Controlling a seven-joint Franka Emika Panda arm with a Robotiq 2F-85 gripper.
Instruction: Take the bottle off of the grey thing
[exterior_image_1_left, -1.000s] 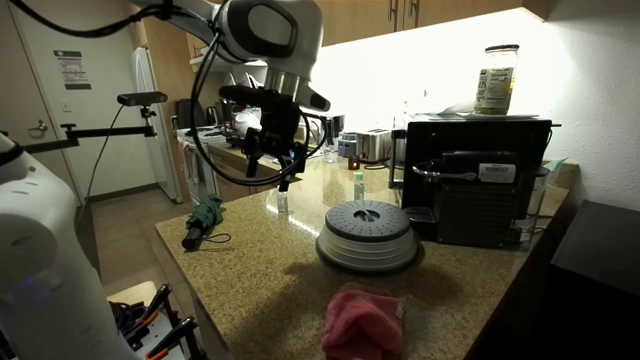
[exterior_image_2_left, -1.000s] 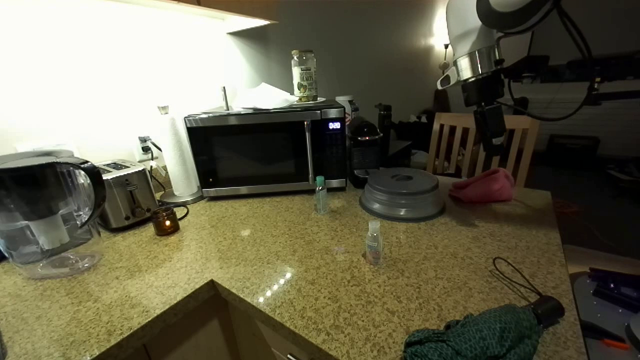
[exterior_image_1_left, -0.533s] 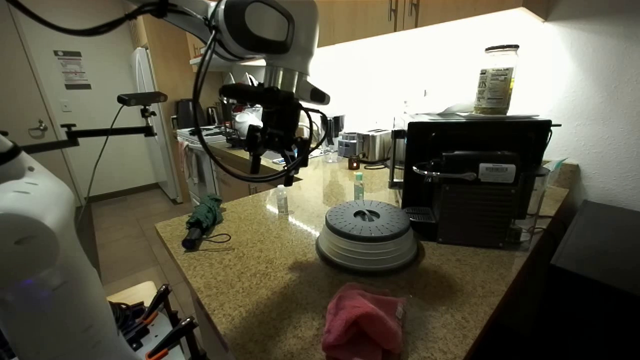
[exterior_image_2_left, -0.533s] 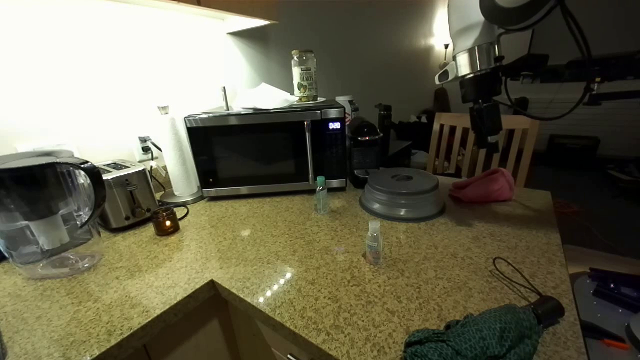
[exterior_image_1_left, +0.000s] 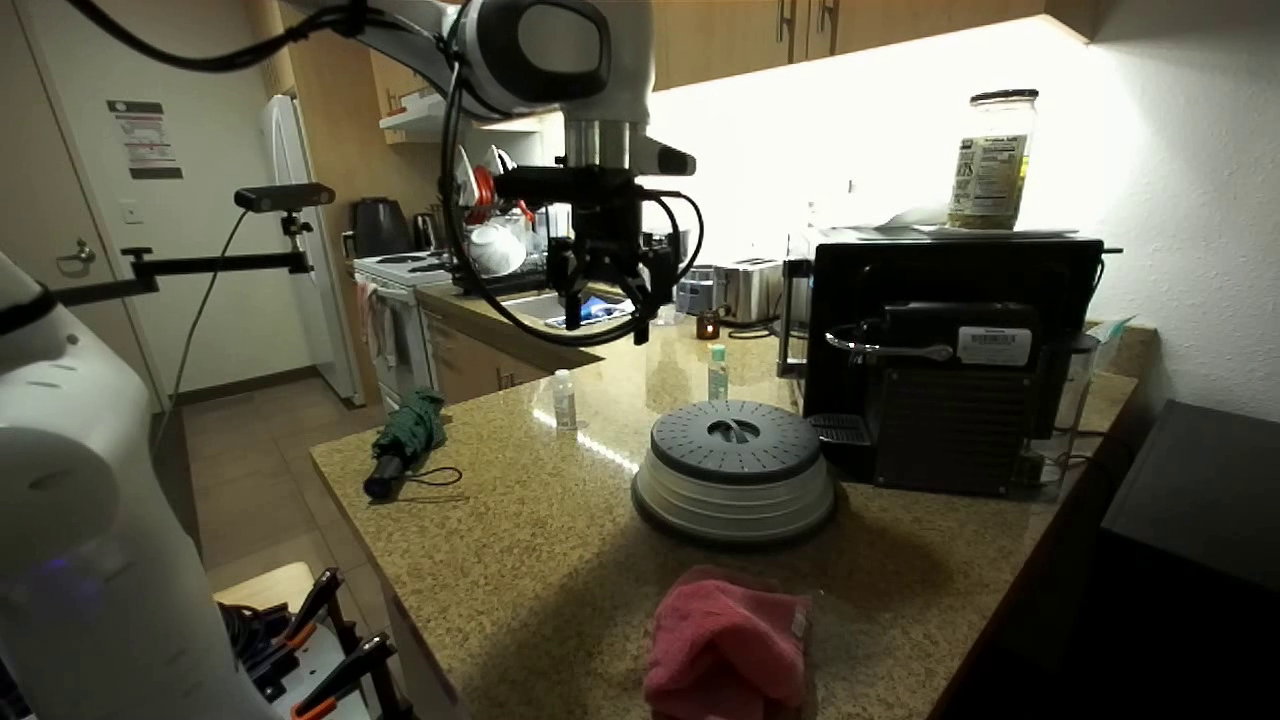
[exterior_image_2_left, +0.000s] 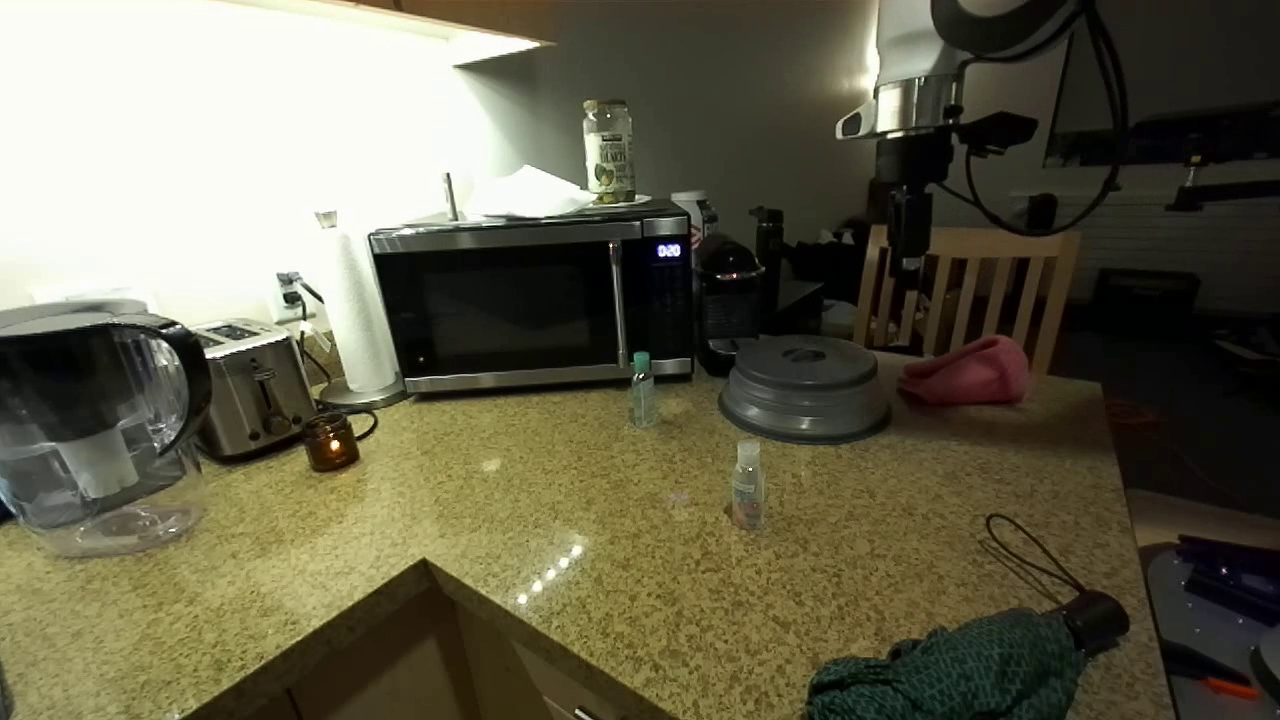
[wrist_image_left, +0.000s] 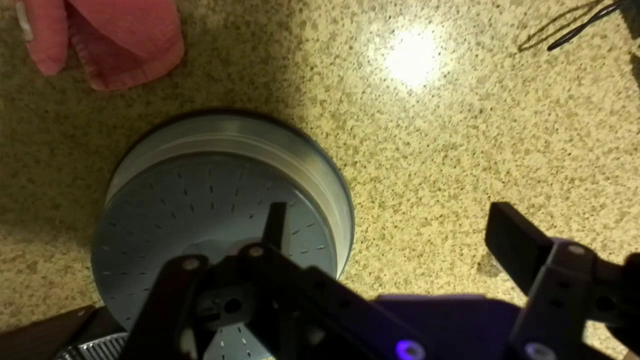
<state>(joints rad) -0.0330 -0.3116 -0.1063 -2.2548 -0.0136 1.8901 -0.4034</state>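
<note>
The bottle (exterior_image_1_left: 565, 403), small, pale and translucent with a pale cap, stands upright on the counter, apart from the grey thing; it also shows in an exterior view (exterior_image_2_left: 747, 490). The grey thing (exterior_image_1_left: 735, 500), round and domed with ribbed rings, sits on the counter in both exterior views (exterior_image_2_left: 805, 405). Nothing rests on its top. My gripper (exterior_image_1_left: 607, 325) is open and empty, high above the counter (exterior_image_2_left: 908, 275). In the wrist view, the grey thing (wrist_image_left: 170, 215) lies partly behind the left finger of the gripper (wrist_image_left: 387, 220). The bottle is not clearly visible there, perhaps hidden by the right finger.
A green-capped small bottle (exterior_image_1_left: 718, 374) stands behind the grey thing, near the microwave (exterior_image_2_left: 520, 310). A black coffee machine (exterior_image_1_left: 940, 420) stands beside the grey thing. A pink cloth (exterior_image_1_left: 730, 640) and a folded green umbrella (exterior_image_1_left: 410, 432) lie near the counter edges.
My gripper has risen and swung, rightward in an exterior view and leftward in an exterior view, and now points more straight down. It no longer overlaps the bottle's cap. The objects have not moved.
</note>
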